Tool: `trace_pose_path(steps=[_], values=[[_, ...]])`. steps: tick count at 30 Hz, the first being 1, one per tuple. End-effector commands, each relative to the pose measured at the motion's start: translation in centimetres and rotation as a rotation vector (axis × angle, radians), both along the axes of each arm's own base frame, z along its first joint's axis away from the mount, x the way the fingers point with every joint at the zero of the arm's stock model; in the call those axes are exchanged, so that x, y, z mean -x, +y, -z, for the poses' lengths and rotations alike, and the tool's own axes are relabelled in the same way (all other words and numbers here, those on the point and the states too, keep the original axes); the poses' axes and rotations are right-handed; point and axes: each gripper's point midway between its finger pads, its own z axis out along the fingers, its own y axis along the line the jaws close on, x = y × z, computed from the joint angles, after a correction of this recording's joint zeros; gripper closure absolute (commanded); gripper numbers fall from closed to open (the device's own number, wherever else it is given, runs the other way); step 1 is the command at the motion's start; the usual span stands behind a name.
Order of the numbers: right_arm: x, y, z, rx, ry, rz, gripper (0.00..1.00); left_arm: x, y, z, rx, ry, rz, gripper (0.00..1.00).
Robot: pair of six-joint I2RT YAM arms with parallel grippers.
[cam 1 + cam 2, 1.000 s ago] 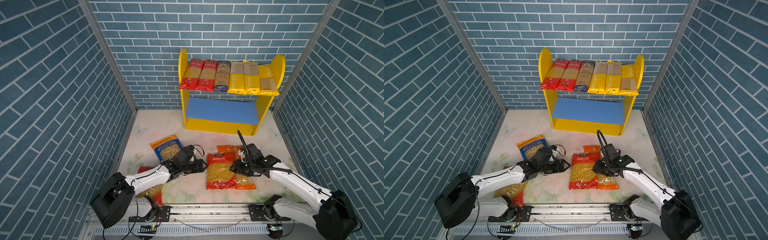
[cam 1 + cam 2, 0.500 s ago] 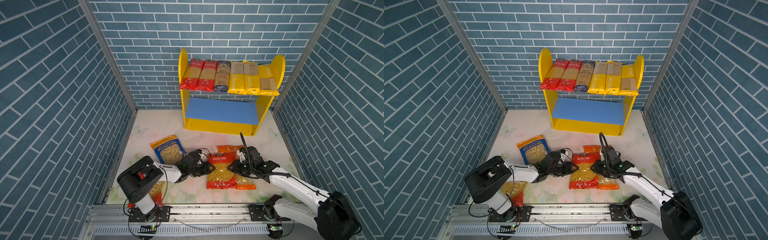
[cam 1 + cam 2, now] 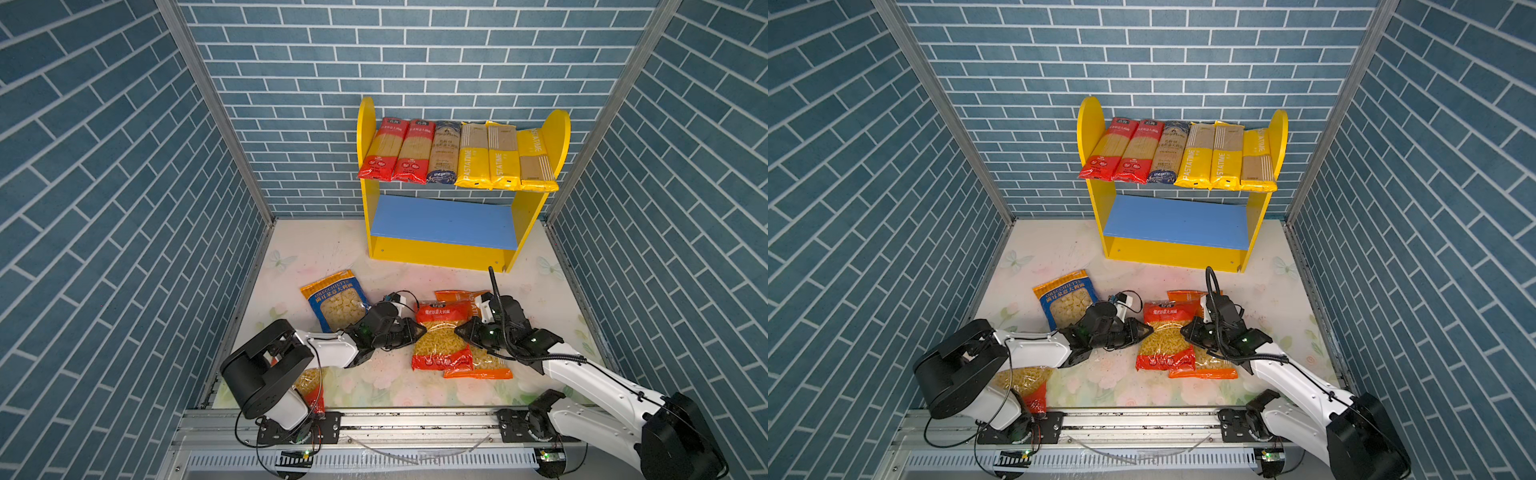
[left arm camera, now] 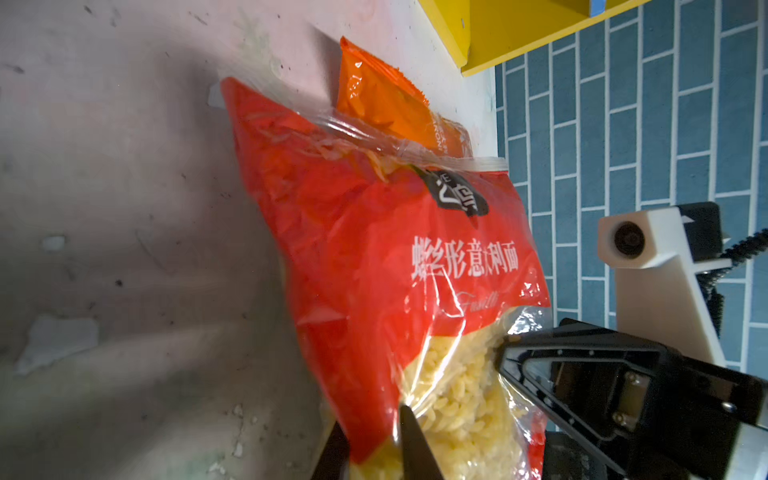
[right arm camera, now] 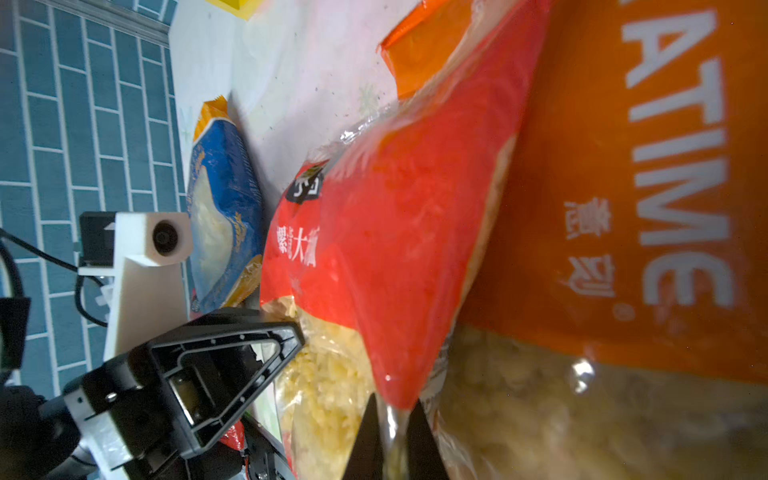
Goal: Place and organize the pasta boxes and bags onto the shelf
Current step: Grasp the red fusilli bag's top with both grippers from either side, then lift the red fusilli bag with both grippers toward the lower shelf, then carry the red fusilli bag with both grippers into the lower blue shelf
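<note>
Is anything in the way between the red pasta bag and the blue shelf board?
Nothing visible does. The orange bag lies flat, partly under the red bag; past it, only bare floor leads to the blue board.

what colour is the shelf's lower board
The lower board is blue, clearest in a top view.

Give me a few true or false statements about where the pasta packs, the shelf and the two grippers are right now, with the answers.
1. Six spaghetti packs lie across the top of the shelf. True.
2. The blue lower board holds a pasta bag. False: it is bare.
3. The left gripper and right gripper both pinch the red fusilli bag. True.
4. The orange bag lies on top of the red fusilli bag. False: the red one overlaps it from above.
5. The blue orecchiette bag sits on the shelf. False: it lies on the table.
</note>
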Motion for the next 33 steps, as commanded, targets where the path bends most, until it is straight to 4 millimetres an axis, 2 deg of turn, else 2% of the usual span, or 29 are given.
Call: trace_pose_path(steps=[1, 4, 8, 9, 16, 19, 24, 27, 31, 33], values=[[-1.7, 1.0, -3.7, -0.113, -0.121, 0.032, 0.99, -0.7, -0.3, -2.8, 0.010, -0.086, 0.001, 0.85], [-2.6, 1.1, -5.9, -0.133, -0.199, 0.042, 1.00, -1.3, 0.2, -4.8, -0.019, -0.148, 0.001, 0.89], [-4.4, 1.5, -9.4, -0.151, -0.323, 0.049, 1.00, -3.0, 1.4, -8.7, -0.063, -0.266, -0.008, 0.95], [-5.0, 1.7, -10.3, -0.152, -0.355, 0.050, 1.00, -3.8, 1.7, -10.2, -0.062, -0.303, -0.020, 0.97], [-10.9, 4.0, -16.7, -0.240, -0.542, 0.065, 1.00, -10.1, 5.5, -16.4, -0.046, -0.434, -0.123, 1.00], [-13.6, 5.5, -19.1, -0.282, -0.607, 0.066, 1.00, -12.6, 6.3, -18.8, -0.067, -0.501, -0.142, 1.00], [-19.4, 7.3, -21.2, -0.318, -0.689, 0.114, 1.00, -18.4, 7.3, -20.7, -0.083, -0.545, -0.180, 1.00], [-22.5, 7.9, -21.9, -0.338, -0.719, 0.164, 1.00, -21.5, 7.2, -20.4, -0.102, -0.545, -0.188, 1.00], [-25.7, 8.3, -21.4, -0.320, -0.741, 0.213, 0.95, -24.4, 6.5, -19.2, -0.129, -0.542, -0.201, 1.00], [-27.2, 8.3, -20.2, -0.296, -0.727, 0.234, 0.92, -25.8, 6.5, -18.5, -0.125, -0.534, -0.228, 1.00]])
